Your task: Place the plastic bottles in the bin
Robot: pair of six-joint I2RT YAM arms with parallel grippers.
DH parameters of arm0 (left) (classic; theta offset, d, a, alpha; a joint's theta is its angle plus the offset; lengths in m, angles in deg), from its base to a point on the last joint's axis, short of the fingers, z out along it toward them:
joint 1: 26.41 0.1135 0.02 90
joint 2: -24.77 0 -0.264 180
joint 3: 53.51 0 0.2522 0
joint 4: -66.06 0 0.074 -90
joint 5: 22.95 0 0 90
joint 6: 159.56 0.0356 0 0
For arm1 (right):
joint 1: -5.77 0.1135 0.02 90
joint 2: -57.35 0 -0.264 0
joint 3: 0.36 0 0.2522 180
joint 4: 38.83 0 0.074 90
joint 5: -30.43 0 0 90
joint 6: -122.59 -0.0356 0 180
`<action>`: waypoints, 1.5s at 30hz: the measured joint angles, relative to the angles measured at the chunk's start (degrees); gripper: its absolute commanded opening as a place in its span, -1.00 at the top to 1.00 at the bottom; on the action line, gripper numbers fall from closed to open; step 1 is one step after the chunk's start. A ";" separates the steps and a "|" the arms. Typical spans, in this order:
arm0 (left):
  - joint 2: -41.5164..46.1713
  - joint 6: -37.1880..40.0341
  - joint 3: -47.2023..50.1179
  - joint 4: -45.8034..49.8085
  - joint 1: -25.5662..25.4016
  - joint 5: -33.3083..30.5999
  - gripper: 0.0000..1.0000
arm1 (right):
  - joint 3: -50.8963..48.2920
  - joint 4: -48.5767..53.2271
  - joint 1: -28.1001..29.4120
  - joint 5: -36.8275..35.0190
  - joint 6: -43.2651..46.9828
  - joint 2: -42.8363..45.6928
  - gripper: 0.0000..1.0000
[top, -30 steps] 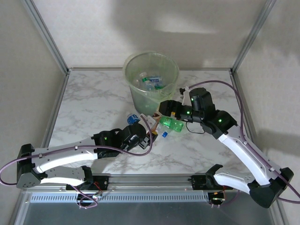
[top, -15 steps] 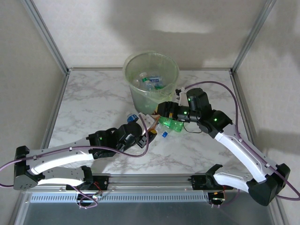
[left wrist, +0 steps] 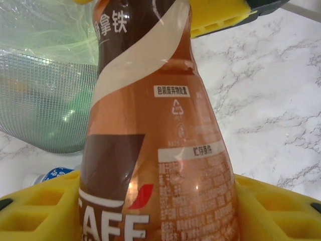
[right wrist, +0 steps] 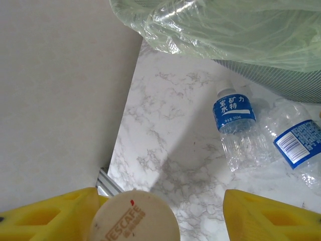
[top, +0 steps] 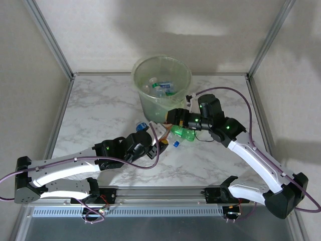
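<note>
- Left gripper [left wrist: 158, 196] clamped on brown coffee bottle [left wrist: 150, 125], frame centre.
- Right gripper [right wrist: 160, 203] jaws apart, beige Nescafe cap [right wrist: 134, 218] between them, nearer the lower-left finger.

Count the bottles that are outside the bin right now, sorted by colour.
Clear bottles with blue labels, lying on the table: 2
Green bottle: 1
Brown coffee bottle, held in the left gripper: 1
Total: 4
</note>
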 measured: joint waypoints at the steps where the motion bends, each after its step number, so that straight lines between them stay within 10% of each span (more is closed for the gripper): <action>1: 0.00 0.00 0.00 0.09 0.00 0.00 -0.01 | 0.00 -0.26 0.00 0.11 -0.07 -0.13 -0.15; 11: 0.26 0.68 0.00 0.09 2.27 2.64 -0.08 | -0.13 -2.75 0.00 1.16 -0.72 -0.13 0.32; 18: 1.07 0.24 0.00 -1.05 3.69 1.88 -0.99 | -0.13 -3.06 0.00 1.01 -1.25 0.09 0.39; 45: 14.99 -29.14 -4.13 -6.93 23.98 -6.40 -0.92 | 20.65 -17.33 -9.22 -10.86 -8.44 -13.27 0.34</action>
